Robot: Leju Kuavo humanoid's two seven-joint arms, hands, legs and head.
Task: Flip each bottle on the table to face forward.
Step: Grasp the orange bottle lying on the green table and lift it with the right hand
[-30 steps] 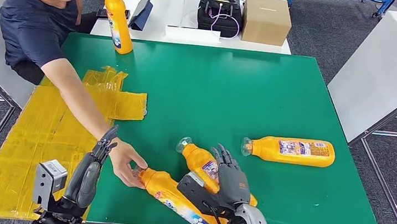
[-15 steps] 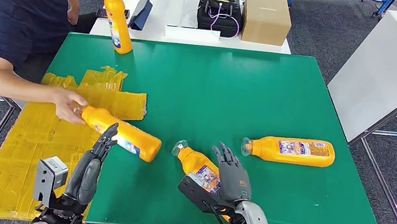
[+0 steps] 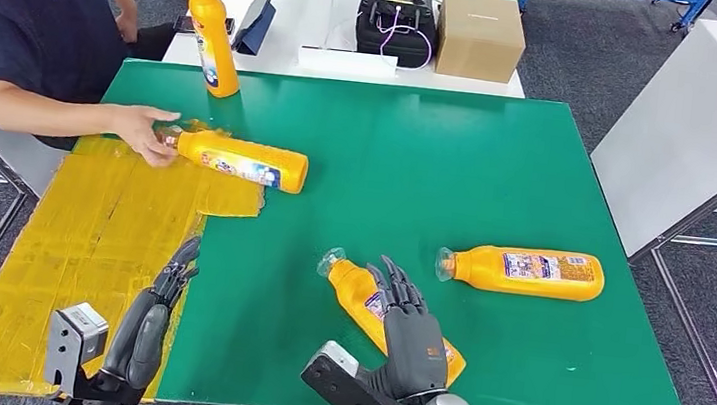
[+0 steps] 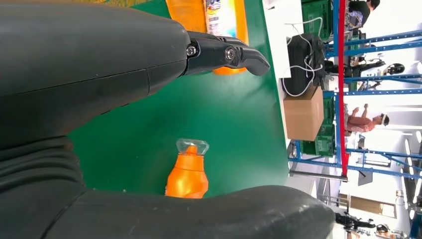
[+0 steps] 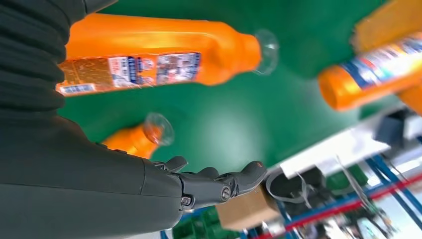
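Four orange plastic bottles with clear caps on the green table [image 3: 500,157]. The near-edge bottle [image 3: 364,299] lies under the right hand [image 3: 411,334], fingers spread, gripping nothing. Right-side bottle [image 3: 520,271] lies flat. A person's hand [image 3: 141,129] holds another bottle [image 3: 238,160] near the left edge. Fourth bottle [image 3: 212,31] stands at the far-left corner. Left hand [image 3: 152,327] hovers empty, fingers straight and close together.

Cardboard box [image 3: 480,36] and black case [image 3: 397,24] on white table [image 3: 304,16] beyond green mat [image 3: 419,159]; yellow sheet [image 3: 80,234] beside it; person's hand [image 3: 141,129].
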